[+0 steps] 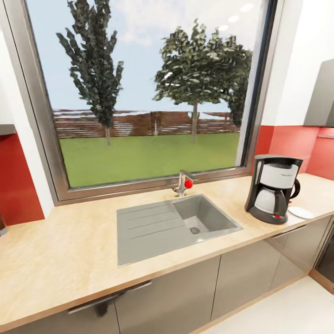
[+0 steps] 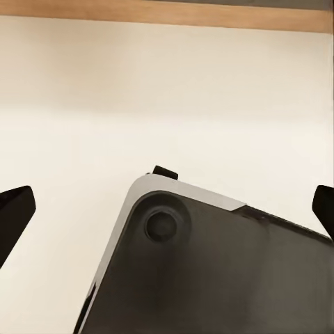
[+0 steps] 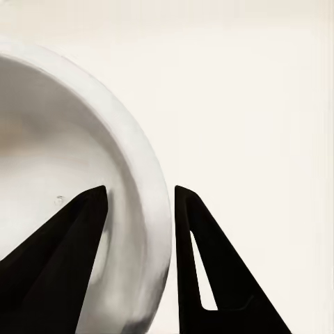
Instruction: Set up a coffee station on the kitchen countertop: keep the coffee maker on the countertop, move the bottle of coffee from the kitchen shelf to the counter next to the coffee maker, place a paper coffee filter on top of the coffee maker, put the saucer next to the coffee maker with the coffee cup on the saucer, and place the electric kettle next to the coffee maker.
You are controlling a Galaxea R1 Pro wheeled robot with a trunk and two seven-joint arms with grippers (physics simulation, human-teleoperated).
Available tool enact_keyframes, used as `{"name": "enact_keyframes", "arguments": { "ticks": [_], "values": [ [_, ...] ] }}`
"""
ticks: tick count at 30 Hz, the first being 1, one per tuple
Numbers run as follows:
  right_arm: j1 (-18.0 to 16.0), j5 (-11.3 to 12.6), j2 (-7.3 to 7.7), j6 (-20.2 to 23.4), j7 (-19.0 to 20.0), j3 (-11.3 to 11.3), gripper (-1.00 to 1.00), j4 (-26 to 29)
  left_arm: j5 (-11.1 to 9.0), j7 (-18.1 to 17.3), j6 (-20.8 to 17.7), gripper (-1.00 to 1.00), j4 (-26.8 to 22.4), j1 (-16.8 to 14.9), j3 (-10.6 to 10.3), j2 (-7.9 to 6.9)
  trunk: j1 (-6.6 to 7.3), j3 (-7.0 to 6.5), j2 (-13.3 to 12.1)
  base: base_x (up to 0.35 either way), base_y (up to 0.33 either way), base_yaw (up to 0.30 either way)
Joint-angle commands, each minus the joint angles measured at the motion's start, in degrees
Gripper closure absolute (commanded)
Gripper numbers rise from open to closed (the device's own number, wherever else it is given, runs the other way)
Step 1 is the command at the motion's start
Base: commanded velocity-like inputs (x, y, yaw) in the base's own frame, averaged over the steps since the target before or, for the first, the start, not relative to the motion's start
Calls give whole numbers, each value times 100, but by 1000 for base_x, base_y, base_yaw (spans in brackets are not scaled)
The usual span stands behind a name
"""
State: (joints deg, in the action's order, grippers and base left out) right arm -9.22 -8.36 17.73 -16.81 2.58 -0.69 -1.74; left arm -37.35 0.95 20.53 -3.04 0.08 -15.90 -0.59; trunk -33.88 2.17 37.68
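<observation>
Pinching the coffee cup [image 3: 76, 174] rim are the right jaws; the left jaws gape wide, holding nothing.

A home kitchen; a long beige wood-look countertop [image 1: 60, 260] runs over glossy grey cabinets [image 1: 171, 297], with a grey inset sink [image 1: 174, 225] and drainer under a chrome tap [image 1: 183, 183]; a black-and-white coffee maker [image 1: 272, 188] stands on the worktop; red splashback [image 1: 297, 148] lines the wall; a wide window [image 1: 144, 93] overlooks lawn, trees and fence.
</observation>
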Motion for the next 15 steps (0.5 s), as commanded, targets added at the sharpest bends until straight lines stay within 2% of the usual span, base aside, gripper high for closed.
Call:
{"name": "enact_keyframes", "arguments": {
  "ticks": [1, 15],
  "values": [
    [-10, -25, 2, -33, 6, -1, 100, -17, -41, 10, 12, -100, -9, 1, -47, -2, -4, 10, 10, 118, -284, 5],
    [-10, -25, 3, -33, 6, -1, 100, -19, -19, 10, 12, -100, -4, 1, -51, 26, -4, 10, 10, 102, -284, 1]
  ]
}}
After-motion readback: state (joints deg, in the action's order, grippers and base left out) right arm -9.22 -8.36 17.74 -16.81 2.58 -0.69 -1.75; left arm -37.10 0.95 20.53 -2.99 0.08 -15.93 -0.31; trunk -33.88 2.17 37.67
